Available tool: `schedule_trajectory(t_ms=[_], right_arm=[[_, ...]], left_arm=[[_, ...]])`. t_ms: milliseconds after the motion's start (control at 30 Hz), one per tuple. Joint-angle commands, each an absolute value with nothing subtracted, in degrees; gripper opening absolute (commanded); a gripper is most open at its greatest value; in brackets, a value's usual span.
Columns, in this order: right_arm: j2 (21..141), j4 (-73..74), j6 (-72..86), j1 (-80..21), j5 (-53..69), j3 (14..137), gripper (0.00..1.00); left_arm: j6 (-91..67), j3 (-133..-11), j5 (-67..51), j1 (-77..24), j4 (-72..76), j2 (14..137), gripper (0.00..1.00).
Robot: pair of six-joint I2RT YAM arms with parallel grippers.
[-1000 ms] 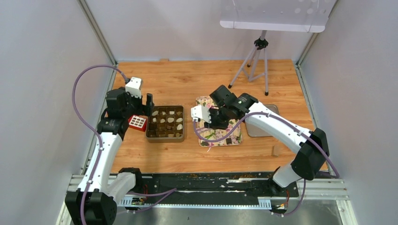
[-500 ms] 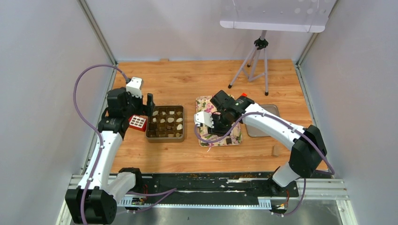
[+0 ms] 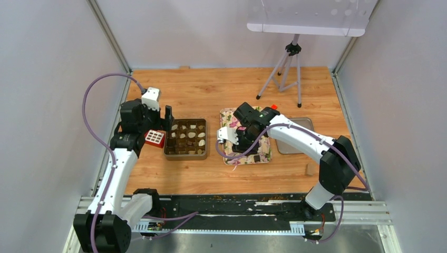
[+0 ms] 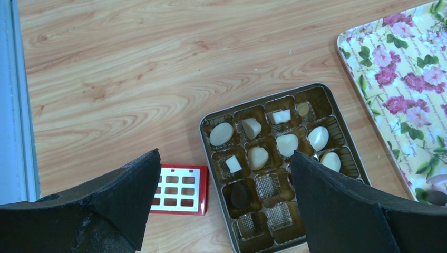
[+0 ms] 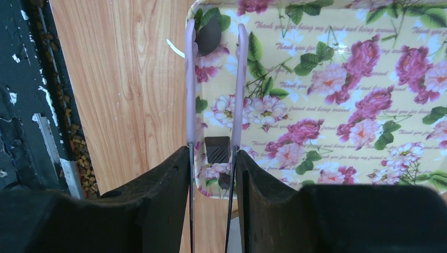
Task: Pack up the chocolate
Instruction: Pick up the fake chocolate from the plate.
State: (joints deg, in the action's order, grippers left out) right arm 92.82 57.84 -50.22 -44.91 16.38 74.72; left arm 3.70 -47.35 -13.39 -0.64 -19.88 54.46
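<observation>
Wooden tabletop (image 3: 211,89), grey-walled enclosure. A round dark chocolate (image 5: 209,37) lies between the tips of the pink tongs (image 5: 190,79), close to one blade with a gap to the other; contact cannot be told. A square dark chocolate (image 5: 217,149) lies between the blades, just ahead of the right gripper (image 5: 212,158), whose fingers clamp the tongs. Both rest on the floral tray (image 5: 342,158). Cream chocolates (image 4: 221,133) fill compartments of the tin (image 4: 202,126) below the left gripper (image 4: 224,158), which is spread wide and empty. A red block (image 4: 179,182) lies beside the tin, near one finger.
</observation>
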Motion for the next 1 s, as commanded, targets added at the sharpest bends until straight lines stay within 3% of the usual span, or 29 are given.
schedule_trajectory(t_ms=[0,500,967], right_arm=[[93.9,60.5,-50.4,-44.5,18.5,77.3,0.37],[96.3,60.7,-50.3,-44.5,13.6,79.2,0.3],[95.1,63.3,-49.5,-44.5,18.4,83.7,0.24]], left_arm=[[3.3,-47.2,-13.5,-0.2,-17.3,53.1,1.0],[2.9,-46.7,-13.5,-0.2,-17.3,52.4,1.0],[2.5,-46.5,-15.3,-0.2,-16.9,52.6,1.0]])
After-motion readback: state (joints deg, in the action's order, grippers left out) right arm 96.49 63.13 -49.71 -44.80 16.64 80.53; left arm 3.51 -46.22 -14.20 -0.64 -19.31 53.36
